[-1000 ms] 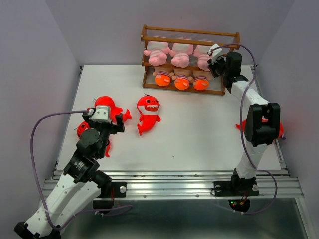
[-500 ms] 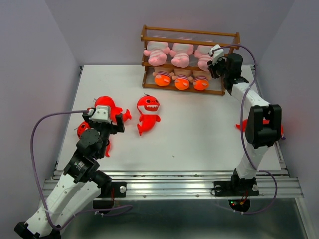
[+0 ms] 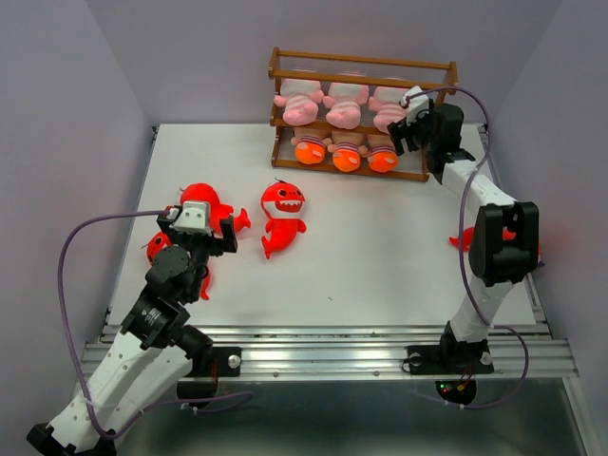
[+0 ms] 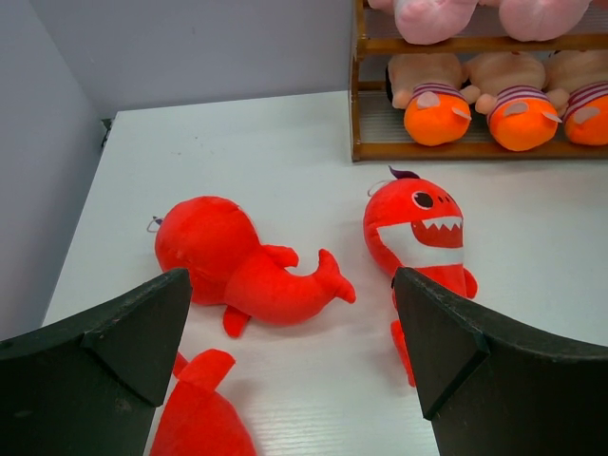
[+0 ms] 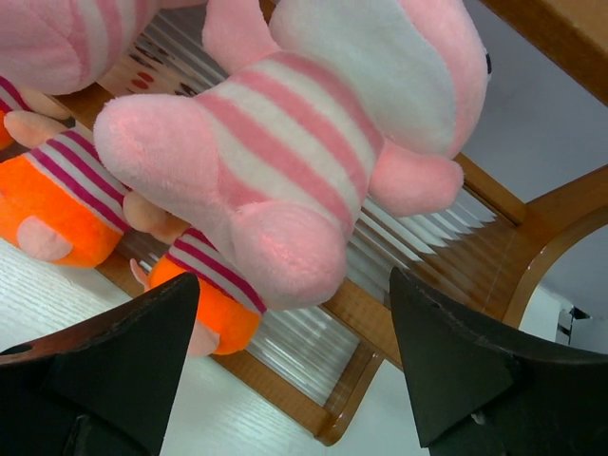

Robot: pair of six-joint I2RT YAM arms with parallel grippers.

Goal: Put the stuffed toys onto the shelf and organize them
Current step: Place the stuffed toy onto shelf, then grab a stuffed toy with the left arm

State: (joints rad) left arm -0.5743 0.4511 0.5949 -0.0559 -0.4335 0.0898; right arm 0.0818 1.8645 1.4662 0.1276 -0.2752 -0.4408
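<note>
three pink toys (image 3: 328, 100) line the shelf's (image 3: 361, 68) middle level, upper centre | right gripper (image 5: 294, 280) just released the last one, fingers wide, empty | left gripper (image 4: 292, 285) wide, empty, over sharks (image 3: 283, 211) on table (image 3: 380, 247)

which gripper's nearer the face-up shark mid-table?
Left. The left gripper hovers just left of the face-up shark; the right gripper is far off, at the right end of the shelf.

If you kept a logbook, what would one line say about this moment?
right gripper: open, at pink toy on shelf | left gripper: open, above red sharks on table
</note>
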